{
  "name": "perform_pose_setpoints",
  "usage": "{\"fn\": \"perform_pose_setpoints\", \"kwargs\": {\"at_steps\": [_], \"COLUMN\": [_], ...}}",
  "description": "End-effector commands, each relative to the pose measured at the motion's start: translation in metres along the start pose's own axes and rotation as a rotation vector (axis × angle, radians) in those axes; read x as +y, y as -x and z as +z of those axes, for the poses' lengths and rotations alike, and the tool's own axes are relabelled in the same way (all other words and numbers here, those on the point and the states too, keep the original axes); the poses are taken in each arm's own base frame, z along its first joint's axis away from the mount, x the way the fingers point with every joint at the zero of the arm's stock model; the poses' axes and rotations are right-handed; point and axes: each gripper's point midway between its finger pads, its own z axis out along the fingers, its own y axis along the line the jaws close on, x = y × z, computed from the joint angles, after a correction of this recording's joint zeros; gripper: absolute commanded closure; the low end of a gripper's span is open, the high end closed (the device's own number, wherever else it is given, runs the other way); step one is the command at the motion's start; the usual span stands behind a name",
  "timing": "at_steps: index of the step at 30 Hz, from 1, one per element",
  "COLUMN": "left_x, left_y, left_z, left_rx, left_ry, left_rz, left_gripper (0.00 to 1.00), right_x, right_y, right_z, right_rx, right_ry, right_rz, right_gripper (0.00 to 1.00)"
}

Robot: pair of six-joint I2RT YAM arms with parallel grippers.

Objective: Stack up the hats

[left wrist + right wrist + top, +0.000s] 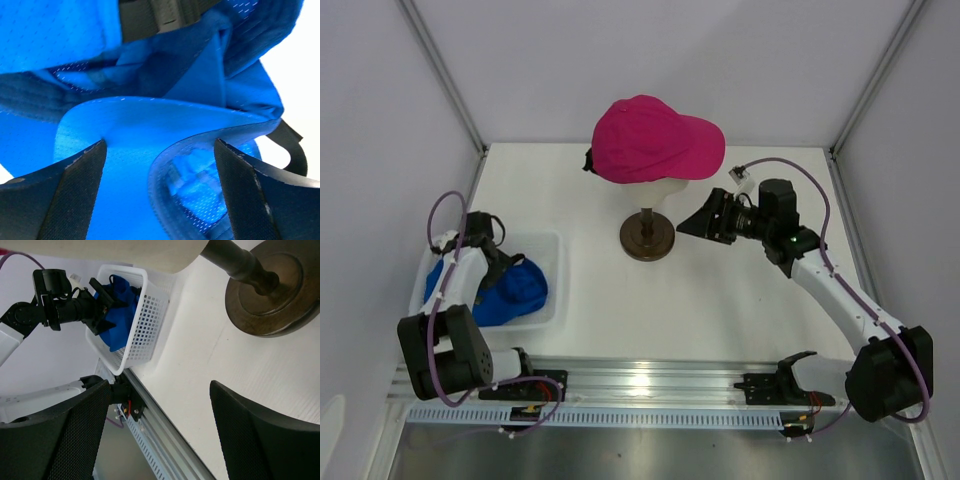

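Observation:
A magenta-pink hat [655,140] sits on the cream mannequin head, brim pointing right. Royal blue hats [515,290] lie bunched in the white mesh basket [556,262] at the left. My left gripper [508,264] reaches down into the basket. In the left wrist view, my left gripper [160,143] is open, with a curved blue brim [130,120] lying between the spread fingers [75,190] and not pinched. My right gripper [695,225] hovers open just right of the stand. The right wrist view shows my right gripper [159,385] with only bare table between its jaws.
The brown round stand base [647,237] stands mid-table under the mannequin head [125,252]. The basket [145,315] with blue hats [117,315] sits by the aluminium rail [650,375] at the near edge. White walls enclose the back and sides.

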Motion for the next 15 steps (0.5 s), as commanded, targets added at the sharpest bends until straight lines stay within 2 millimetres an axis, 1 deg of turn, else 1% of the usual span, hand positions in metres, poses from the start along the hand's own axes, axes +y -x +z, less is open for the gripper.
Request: {"fn": "perform_pose_setpoints", "kwargs": {"at_steps": [1,3,4,6,7,8,9,10,11,12,13,14,15], "left_x": [-0.022,-0.026,-0.032,-0.035,-0.042,-0.044,-0.046,-0.052,-0.058,-0.061,-0.065,-0.076,-0.072], "left_y": [0.025,0.025,0.032,0.038,0.045,0.049,0.059,0.061,0.070,0.075,0.073,0.085,0.080], "left_z": [-0.001,-0.002,-0.007,-0.016,-0.026,-0.033,-0.046,-0.054,-0.066,-0.073,-0.076,-0.094,-0.092], "left_rx": [-0.071,-0.058,-0.068,-0.081,-0.097,-0.110,-0.150,-0.162,-0.195,-0.222,-0.214,-0.233,-0.204], "left_ry": [-0.071,-0.092,-0.119,-0.159,-0.201,-0.229,-0.267,-0.316,-0.363,-0.397,-0.426,-0.478,-0.469], "left_rz": [-0.018,0.047,0.069,0.143,0.159,0.180,0.225,0.255,0.282,0.367,0.426,0.457,0.557], "left_gripper": [0.11,0.12,0.12,0.12,0.12,0.12,0.11,0.10,0.09,0.08,0.10,0.11,0.13], "right_x": [0.016,0.015,0.016,0.016,0.017,0.016,0.017,0.017,0.018,0.017,0.017,0.015,0.012], "right_y": [0.023,0.024,0.024,0.027,0.027,0.027,0.027,0.027,0.027,0.026,0.025,0.024,0.023], "right_z": [-0.001,0.000,0.000,0.000,0.000,0.000,0.000,0.000,-0.001,-0.001,-0.002,-0.002,-0.002], "right_rx": [-0.047,-0.047,-0.048,-0.055,-0.056,-0.055,-0.056,-0.057,-0.058,-0.057,-0.060,-0.058,-0.057], "right_ry": [0.045,0.042,0.043,0.041,0.040,0.039,0.038,0.037,0.038,0.035,0.031,0.024,0.015], "right_rz": [-0.046,-0.034,-0.030,-0.028,-0.023,-0.022,-0.021,-0.021,-0.016,-0.012,-0.014,-0.015,-0.019], "right_gripper": [0.16,0.16,0.16,0.16,0.16,0.16,0.16,0.16,0.16,0.16,0.16,0.16,0.16]}}
